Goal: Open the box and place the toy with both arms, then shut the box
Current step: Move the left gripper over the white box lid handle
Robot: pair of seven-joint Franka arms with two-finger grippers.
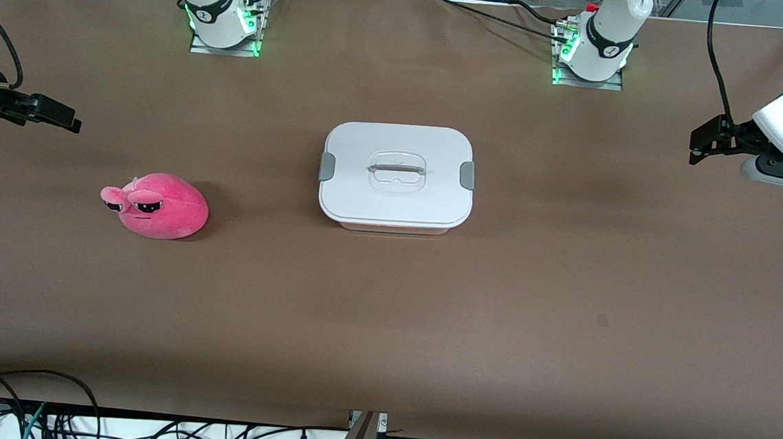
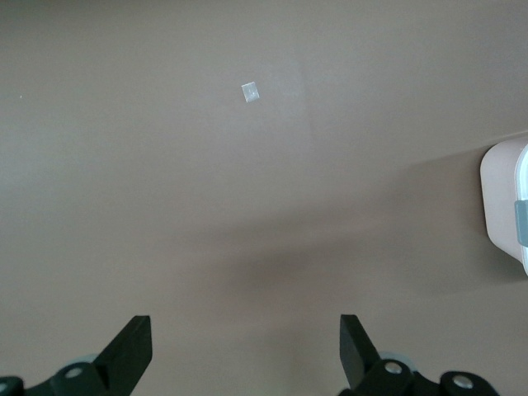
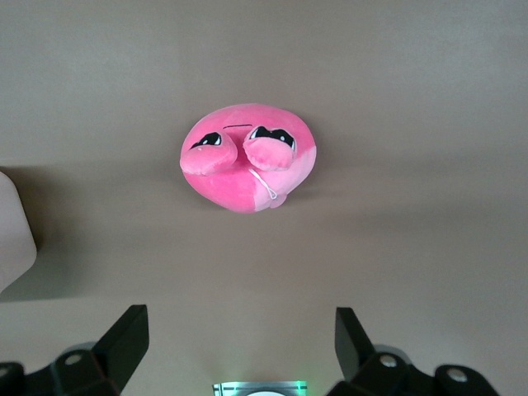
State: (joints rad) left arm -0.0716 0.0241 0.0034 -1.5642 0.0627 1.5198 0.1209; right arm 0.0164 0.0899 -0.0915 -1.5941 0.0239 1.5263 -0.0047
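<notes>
The box (image 1: pixel 396 178) stands shut in the middle of the table, its white lid on, with grey clips at both ends and a clear handle. Its edge also shows in the left wrist view (image 2: pixel 505 202) and the right wrist view (image 3: pixel 12 231). The hot-pink plush toy (image 1: pixel 156 205) lies on the table toward the right arm's end, slightly nearer the front camera than the box; it also shows in the right wrist view (image 3: pixel 247 157). My right gripper (image 1: pixel 71 123) (image 3: pixel 239 326) is open and empty, up over the right arm's end. My left gripper (image 1: pixel 696 148) (image 2: pixel 245 334) is open and empty over the left arm's end.
The two arm bases (image 1: pixel 223 15) (image 1: pixel 593 51) stand along the table's edge farthest from the front camera. A small pale square mark (image 2: pixel 249 92) lies on the brown table cover. Cables (image 1: pixel 40 415) hang along the edge nearest the camera.
</notes>
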